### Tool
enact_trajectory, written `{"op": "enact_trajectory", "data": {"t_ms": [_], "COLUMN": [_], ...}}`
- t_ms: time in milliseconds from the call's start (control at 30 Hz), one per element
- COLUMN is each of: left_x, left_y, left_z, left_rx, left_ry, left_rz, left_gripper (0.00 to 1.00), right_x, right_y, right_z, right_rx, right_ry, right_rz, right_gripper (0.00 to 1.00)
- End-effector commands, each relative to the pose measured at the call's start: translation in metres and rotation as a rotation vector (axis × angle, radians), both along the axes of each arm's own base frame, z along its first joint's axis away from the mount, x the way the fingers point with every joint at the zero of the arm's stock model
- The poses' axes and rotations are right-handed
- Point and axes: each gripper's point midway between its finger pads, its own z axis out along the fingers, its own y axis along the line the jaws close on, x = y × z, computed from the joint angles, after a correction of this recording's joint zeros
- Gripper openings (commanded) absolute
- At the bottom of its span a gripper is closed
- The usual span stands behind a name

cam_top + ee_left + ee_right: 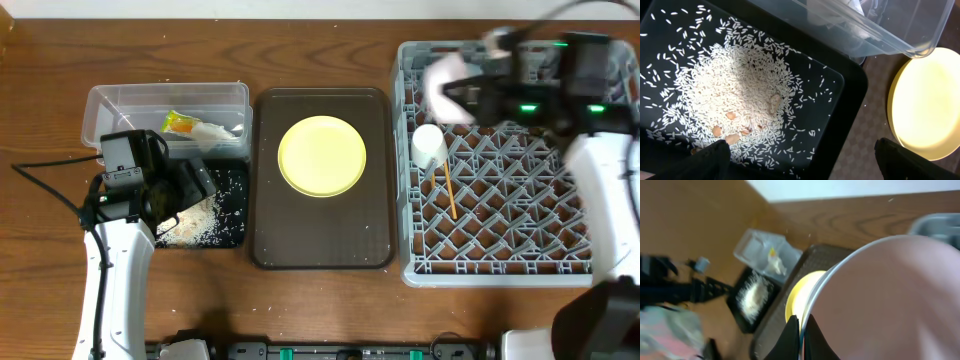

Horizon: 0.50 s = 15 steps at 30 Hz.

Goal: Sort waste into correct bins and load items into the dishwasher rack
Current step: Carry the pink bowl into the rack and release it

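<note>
1. The right hand (801, 330) is closed tight on the rim of the pink bowl (890, 295), one finger inside the wall and one outside. From overhead the bowl is a blur at about 2 o'clock, over the far-left corner of the rack (520, 215).
2. Judged as an object, the bowl looks light and stiff with a smooth, probably slippery wall. A pinch on the thin rim is the natural hold, but it may let the bowl swing, so it should be lowered gently between the pegs.
3. The left hand (807, 159) is spread wide and holds nothing. It hangs over the black tray (850, 115) at 8 o'clock, above a heap of rice (740, 95) with a few brownish scraps in it.
4. Already in the rack, near its left side, are a white cup (429, 146) and one chopstick (449, 195) – I cannot make out a second.
5. The yellow plate (321, 156) lies flat on the brown tray (320, 240) in the middle of the bench (320, 310). It looks rigid, shallow and slick, so the raised edge is probably the only place to take hold.
6. At 10 o'clock the clear tub (110, 105) holds the snack wrapper (178, 123) and the white wrapper (215, 133) – both soft and almost weightless.
</note>
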Motion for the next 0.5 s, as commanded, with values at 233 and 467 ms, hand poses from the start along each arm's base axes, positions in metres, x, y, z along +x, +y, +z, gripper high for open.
{"op": "enact_trajectory", "data": {"t_ms": [233,467], "left_x": [0.004,0.004], "left_y": [0.003,0.003], "left_z": [0.006,0.006], "left_rx": [0.008,0.008], "left_ry": [-0.015,-0.015], "left_rz": [0.008,0.008], "left_gripper": [0.95,0.95], "right_x": [0.002,0.016], "right_y": [-0.083,-0.095], "right_z": [-0.008,-0.044], "right_rx": [0.283,0.401], "right_ry": [0.004,0.029], "right_rz": [-0.025,0.015], "right_gripper": [0.01,0.01]}}
